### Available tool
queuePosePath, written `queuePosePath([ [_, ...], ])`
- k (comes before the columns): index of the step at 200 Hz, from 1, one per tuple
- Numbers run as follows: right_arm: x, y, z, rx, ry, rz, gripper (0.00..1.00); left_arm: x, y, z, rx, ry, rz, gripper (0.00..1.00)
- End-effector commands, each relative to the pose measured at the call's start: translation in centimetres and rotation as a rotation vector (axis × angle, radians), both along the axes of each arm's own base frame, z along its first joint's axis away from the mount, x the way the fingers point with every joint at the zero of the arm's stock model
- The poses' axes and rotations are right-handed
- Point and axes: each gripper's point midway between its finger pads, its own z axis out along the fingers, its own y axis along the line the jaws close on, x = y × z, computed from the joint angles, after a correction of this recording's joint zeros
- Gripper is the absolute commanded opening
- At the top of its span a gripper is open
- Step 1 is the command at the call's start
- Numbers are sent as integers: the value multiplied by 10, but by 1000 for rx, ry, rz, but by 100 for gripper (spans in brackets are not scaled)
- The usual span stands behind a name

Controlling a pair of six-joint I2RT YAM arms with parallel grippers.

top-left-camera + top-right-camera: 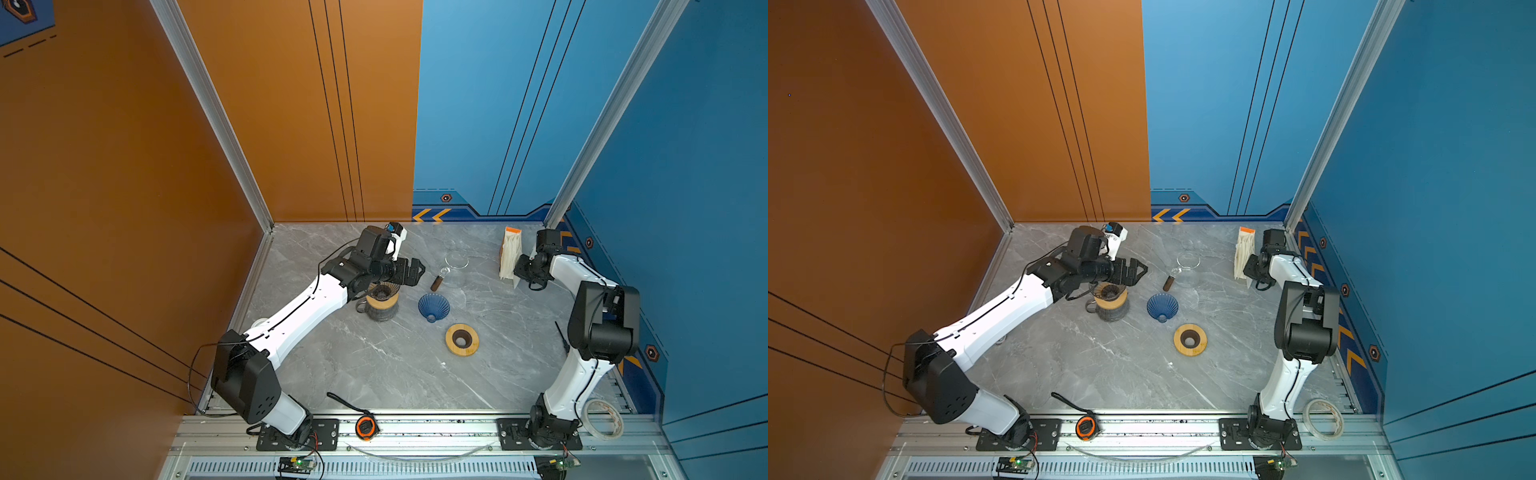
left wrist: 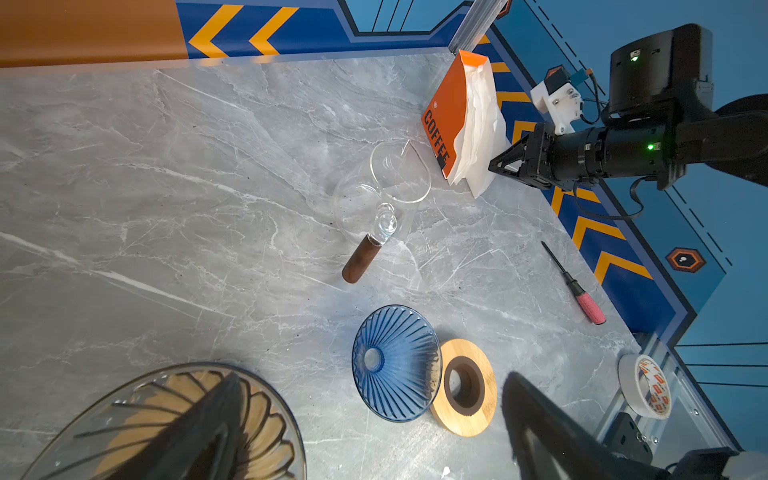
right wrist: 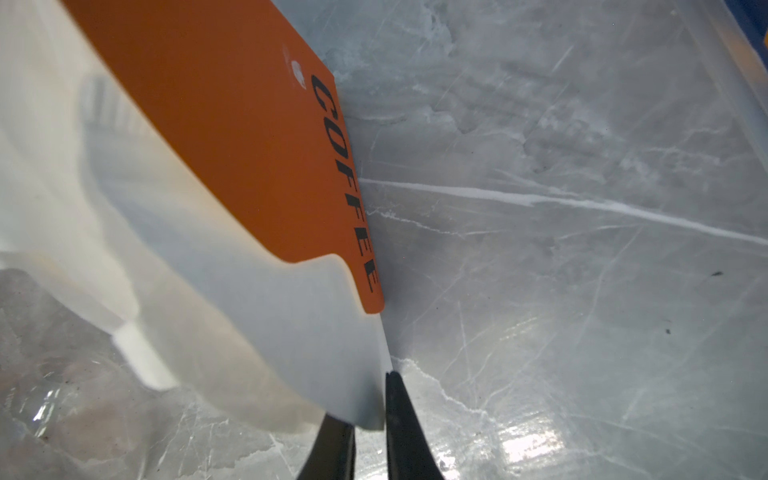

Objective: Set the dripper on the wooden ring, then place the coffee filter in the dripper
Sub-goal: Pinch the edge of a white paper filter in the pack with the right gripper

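My right gripper (image 3: pixel 368 411) clamps a coffee filter (image 3: pixel 291 332) beside the orange packet (image 3: pixel 232 145) marked "COFFEE", one fingertip hidden; left gripper (image 2: pixel 372 376) spread wide.

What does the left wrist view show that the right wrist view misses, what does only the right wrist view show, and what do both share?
Left wrist only: the blue dripper, wooden ring, screwdriver, tape roll, a clear dripper, and the right gripper seen from outside, at the packet.
Right wrist only: a close look at its fingers pinching the edge of a white coffee filter.
Both: the glass jug, the orange COFFEE packet and the grey marble table.
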Motion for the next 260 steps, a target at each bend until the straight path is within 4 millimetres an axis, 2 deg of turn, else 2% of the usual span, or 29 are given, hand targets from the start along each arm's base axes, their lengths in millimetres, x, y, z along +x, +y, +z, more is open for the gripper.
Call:
queuePosePath([
  [1, 3, -5, 5, -40, -3, -12, 8, 4, 5, 14, 2, -26, 13, 98],
  [35, 0, -6, 5, -48, 0, -15, 0, 3, 7, 15, 3, -29, 17, 98],
  [63, 0, -7, 8, -53, -6, -13, 0, 3, 7, 15, 3, -28, 19, 98],
  [156, -9, -1, 36, -48, -46, 5, 0, 4, 7, 14, 3, -26, 16, 98],
  [260, -3, 0, 5, -26, 18, 7, 1, 5, 6, 10, 6, -16, 17, 98],
])
